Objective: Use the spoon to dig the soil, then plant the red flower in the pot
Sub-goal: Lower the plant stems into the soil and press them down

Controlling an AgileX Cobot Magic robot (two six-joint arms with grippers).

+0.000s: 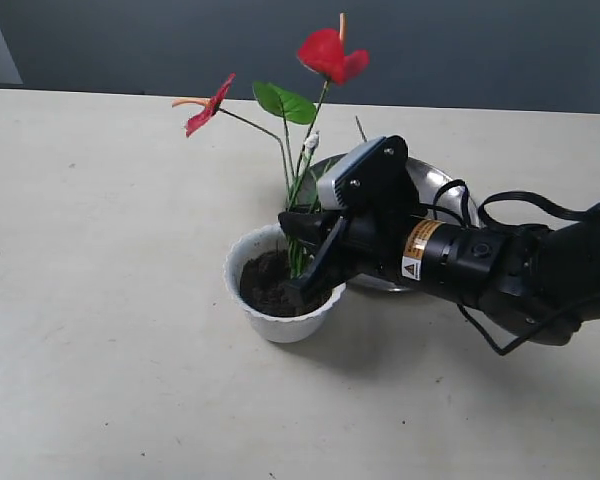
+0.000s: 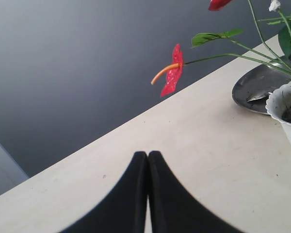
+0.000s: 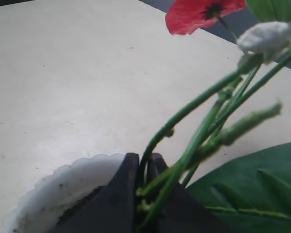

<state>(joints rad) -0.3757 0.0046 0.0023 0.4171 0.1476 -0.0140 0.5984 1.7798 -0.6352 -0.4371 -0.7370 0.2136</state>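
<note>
The right gripper is reaching in from the right of the exterior view, its black fingers pinching the green stems of the flower just above the pot. In the right wrist view the stems are passing between the two narrowly set fingers, which are sitting over the pot's scalloped rim. The fingertips are clear of the soil at the pot's right side.

The flower is standing upright at centre frame, one red bloom topping the sprig at upper centre, a second bloom leaning out to the upper left on a thin stem, and a green leaf lying between them. A small white bud is showing on the stems.

The pot is white and tapering, sitting on the table at centre, filled with dark crumbly soil. Behind it, touching or just beside it, a steel plate is lying with the spoon on it, seen in the left wrist view.

The left gripper is hovering over bare table, well apart from the pot, its fingers pressed together on nothing.
</note>
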